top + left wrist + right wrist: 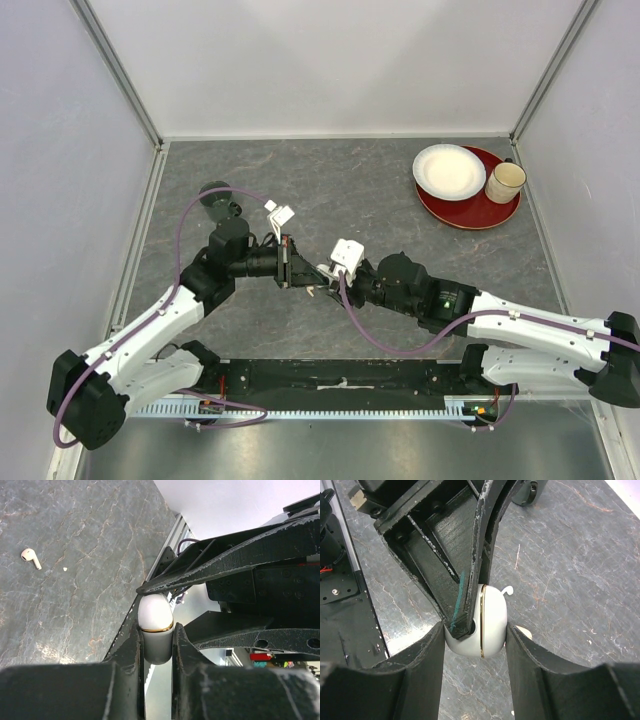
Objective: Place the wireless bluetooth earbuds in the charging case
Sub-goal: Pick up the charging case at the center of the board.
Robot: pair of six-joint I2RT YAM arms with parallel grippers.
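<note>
Arms from above: two, the left arm [150,330] and the right arm [520,325], reaching inward so that the left gripper [290,262] and right gripper [322,272] meet tip to tip over the middle of the desk [400,230]. What sits between them is too small to make out from here. In the far corner on the right arm's side lies one red plate [475,213], carrying one white bowl [449,171] and one cup [505,181] side by side.

Left wrist: one case [155,617], white with a gold band, is pinched between the two left fingers [127,650], one on each side. One of the right fingers [210,572] crosses just above its rounded top. One earbud [30,558] lies on the desk well apart from the case, with one tiny white speck [65,569] near it.

Right wrist: the one case sits between the two right fingers, both touching its sides, with the gold seam running upright. One of the left fingers comes down from above and overlaps the case. Behind the case one curved white stem [507,590] pokes out, and one pale bit [522,631] shows beside a finger. Whether these two are earbuds I cannot tell.
</note>
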